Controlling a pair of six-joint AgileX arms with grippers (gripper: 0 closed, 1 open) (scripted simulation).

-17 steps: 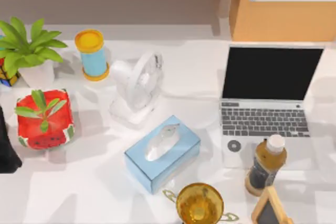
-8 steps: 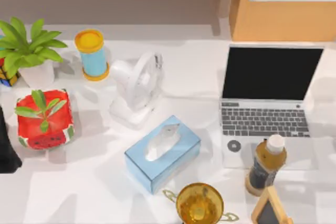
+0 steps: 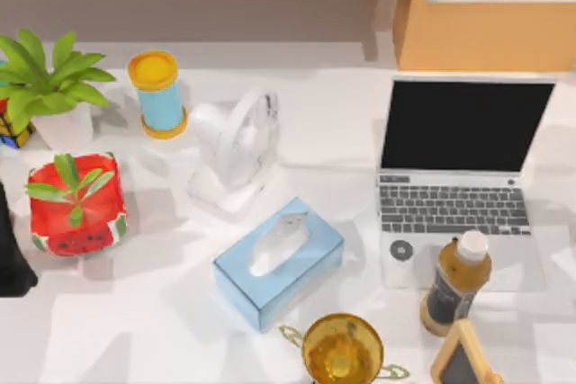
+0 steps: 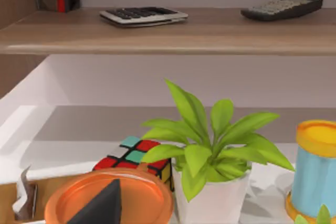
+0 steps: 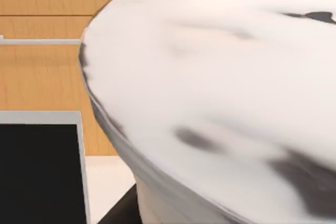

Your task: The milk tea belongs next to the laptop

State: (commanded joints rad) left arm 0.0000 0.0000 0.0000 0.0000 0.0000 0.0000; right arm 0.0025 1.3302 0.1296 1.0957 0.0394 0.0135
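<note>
A bottle stands upright at the front right of the table, its base touching the front edge of the laptop [image 3: 453, 188], just right of the round dark sticker. The bottle has a white cap, a tan shoulder and a dark label. The laptop is open with its black screen facing forward; an edge of that screen [image 5: 39, 174] also appears in the right wrist view. My left arm [image 3: 9, 249] is parked at the table's left edge, far from the bottle. My right gripper holds the milk tea.
A golden trophy cup [image 3: 342, 349] and a small framed chalkboard [image 3: 463, 357] stand close in front of the bottle. A blue tissue box [image 3: 279, 263], white fan [image 3: 236, 146], watermelon-pattern planter [image 3: 76, 202], potted plant [image 3: 45, 87] and blue-yellow can [image 3: 158, 93] fill the left half. The milk tea's pale rounded surface [image 5: 220, 77] looms near the right wrist camera.
Faint shadows on the table near the right edge have shifted and lightened. The bottle, the laptop and the left arm have not moved.
</note>
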